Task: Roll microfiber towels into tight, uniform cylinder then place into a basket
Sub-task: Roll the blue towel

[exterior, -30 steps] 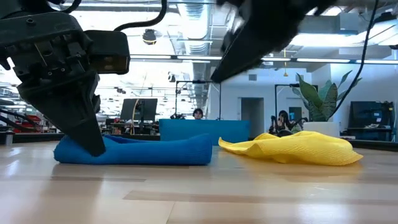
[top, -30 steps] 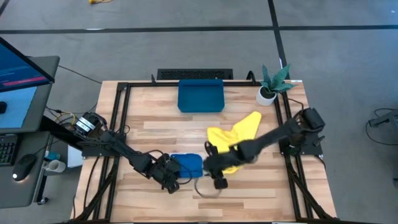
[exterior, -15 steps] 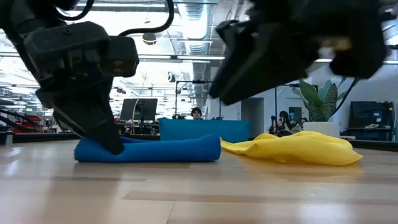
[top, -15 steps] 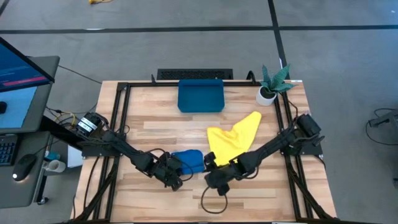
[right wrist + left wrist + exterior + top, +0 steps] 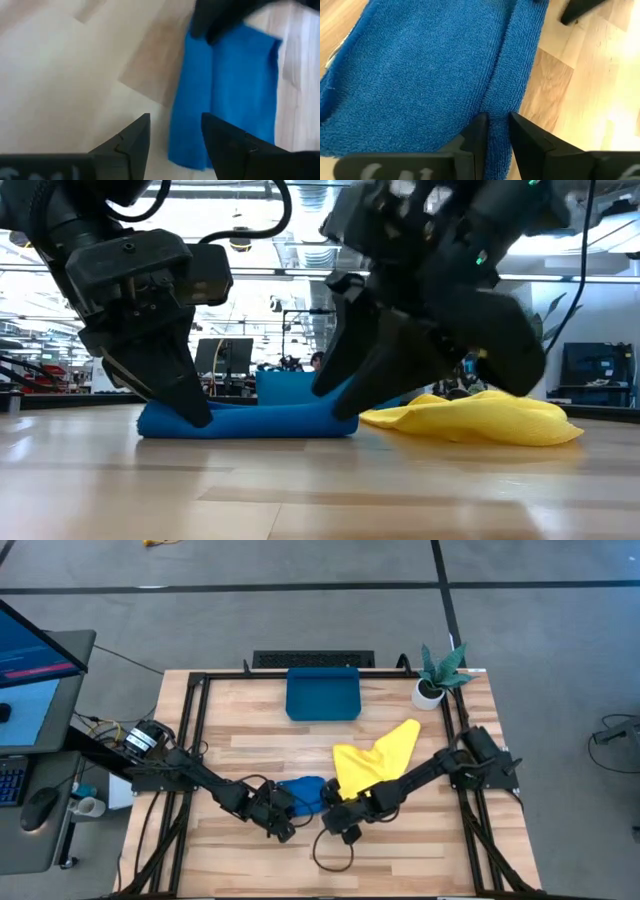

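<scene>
Now the blue towel (image 5: 302, 793) lies part-folded on the desk (image 5: 250, 755), its near edge pinched by the left hand (image 5: 496, 131), while the spread right hand (image 5: 172, 131) must grip the other end to roll it.

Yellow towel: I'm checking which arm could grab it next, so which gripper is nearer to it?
Right. The right gripper sits at the yellow towel's near edge, beside the blue towel; the left gripper pinches the blue towel's left end.
</scene>
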Robot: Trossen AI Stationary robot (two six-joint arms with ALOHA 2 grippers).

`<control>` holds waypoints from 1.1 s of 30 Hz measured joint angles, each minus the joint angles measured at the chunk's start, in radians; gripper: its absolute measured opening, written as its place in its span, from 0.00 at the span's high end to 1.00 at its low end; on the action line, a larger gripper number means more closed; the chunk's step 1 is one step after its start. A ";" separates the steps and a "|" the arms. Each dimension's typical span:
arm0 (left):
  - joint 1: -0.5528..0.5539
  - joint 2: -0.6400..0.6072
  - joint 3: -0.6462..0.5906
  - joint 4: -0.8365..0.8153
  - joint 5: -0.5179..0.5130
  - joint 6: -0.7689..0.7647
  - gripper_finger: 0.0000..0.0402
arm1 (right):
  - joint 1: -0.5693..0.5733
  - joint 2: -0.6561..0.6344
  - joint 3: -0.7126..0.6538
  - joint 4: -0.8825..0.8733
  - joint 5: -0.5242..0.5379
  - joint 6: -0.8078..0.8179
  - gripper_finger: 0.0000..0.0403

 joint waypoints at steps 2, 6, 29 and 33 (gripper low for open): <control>0.000 0.000 0.000 0.000 0.003 0.000 0.82 | -0.014 0.000 0.000 -0.004 -0.024 0.023 0.50; 0.000 0.000 0.000 0.000 0.004 0.011 0.83 | -0.024 0.000 0.000 -0.013 -0.060 0.037 0.51; 0.000 0.000 0.001 0.001 0.019 0.014 0.83 | -0.019 0.030 0.004 0.015 -0.108 0.027 0.48; 0.000 0.000 0.001 0.000 0.020 0.013 0.83 | -0.035 0.032 0.003 0.008 -0.109 0.029 0.49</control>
